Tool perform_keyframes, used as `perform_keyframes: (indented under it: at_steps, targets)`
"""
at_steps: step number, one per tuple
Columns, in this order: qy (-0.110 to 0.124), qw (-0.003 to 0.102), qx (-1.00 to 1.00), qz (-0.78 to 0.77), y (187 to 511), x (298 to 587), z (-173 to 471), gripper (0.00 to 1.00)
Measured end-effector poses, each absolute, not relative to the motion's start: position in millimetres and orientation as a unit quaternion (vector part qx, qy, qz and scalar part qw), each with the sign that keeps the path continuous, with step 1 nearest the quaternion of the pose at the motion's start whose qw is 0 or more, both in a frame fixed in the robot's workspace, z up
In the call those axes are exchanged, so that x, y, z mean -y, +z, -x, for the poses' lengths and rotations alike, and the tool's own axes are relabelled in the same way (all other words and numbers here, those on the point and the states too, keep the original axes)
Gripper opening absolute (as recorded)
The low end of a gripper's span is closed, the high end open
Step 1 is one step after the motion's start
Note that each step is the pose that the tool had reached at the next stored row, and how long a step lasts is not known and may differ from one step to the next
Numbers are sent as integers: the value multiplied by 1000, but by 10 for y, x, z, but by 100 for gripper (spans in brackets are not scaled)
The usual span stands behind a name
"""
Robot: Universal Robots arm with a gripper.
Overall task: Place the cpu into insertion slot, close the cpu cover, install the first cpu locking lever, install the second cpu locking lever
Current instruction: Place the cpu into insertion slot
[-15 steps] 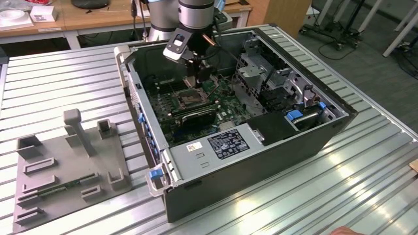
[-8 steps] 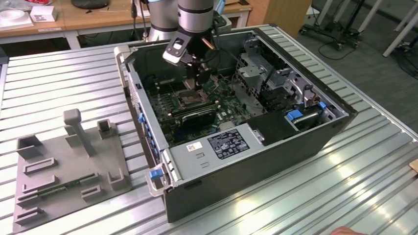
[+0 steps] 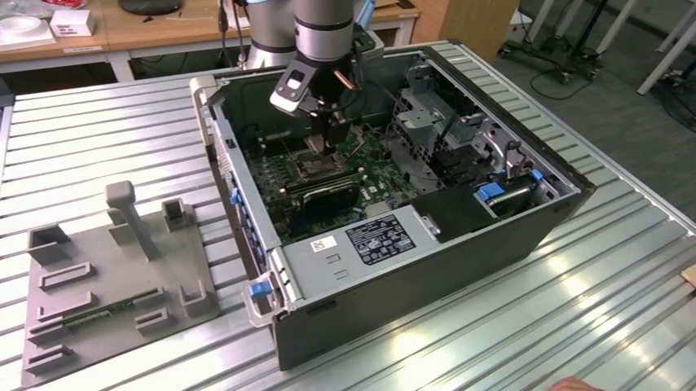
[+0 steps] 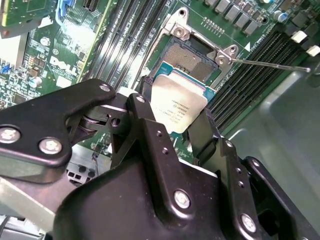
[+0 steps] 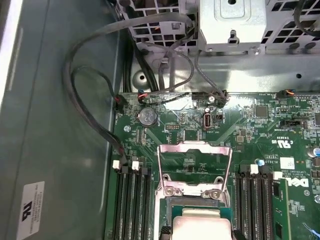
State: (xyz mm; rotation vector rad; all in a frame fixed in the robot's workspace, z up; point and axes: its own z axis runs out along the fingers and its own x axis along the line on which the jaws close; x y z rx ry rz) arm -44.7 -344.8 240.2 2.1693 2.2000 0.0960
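The cpu [image 4: 177, 100] sits clamped in the gripper [image 4: 174, 114] over the insertion slot [image 4: 187, 57], whose cpu cover [image 5: 192, 189] stands open.

You have a dark computer case [image 3: 435, 269] lying open on its side on a slatted metal table [image 3: 109, 122]. Inside it you see the green motherboard [image 3: 376, 175], with long black memory slots [image 5: 132, 200] in banks on two opposite sides of its middle. In the first wrist view, a round coin battery [image 5: 147, 116] sits on the board. Grey cables [image 5: 68, 65] loop over the bare case floor to plugs at the board's edge. A perforated metal drive cage [image 5: 230, 22] stands beyond the board.

Look to the exterior view's left: a grey fixture plate [image 3: 109, 281] lies on the table beside the case, carrying an upright post [image 3: 129, 218]. Blue latches [image 3: 259, 290] mark the case's rim. A wooden desk [image 3: 163, 28] stands behind the table.
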Motion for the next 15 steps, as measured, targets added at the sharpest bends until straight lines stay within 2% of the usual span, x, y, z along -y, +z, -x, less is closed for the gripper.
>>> perform_keyframes:
  at_steps: [15]
  targets:
    - [33, 27, -711, -701, 2254, 3448, 487, 54]
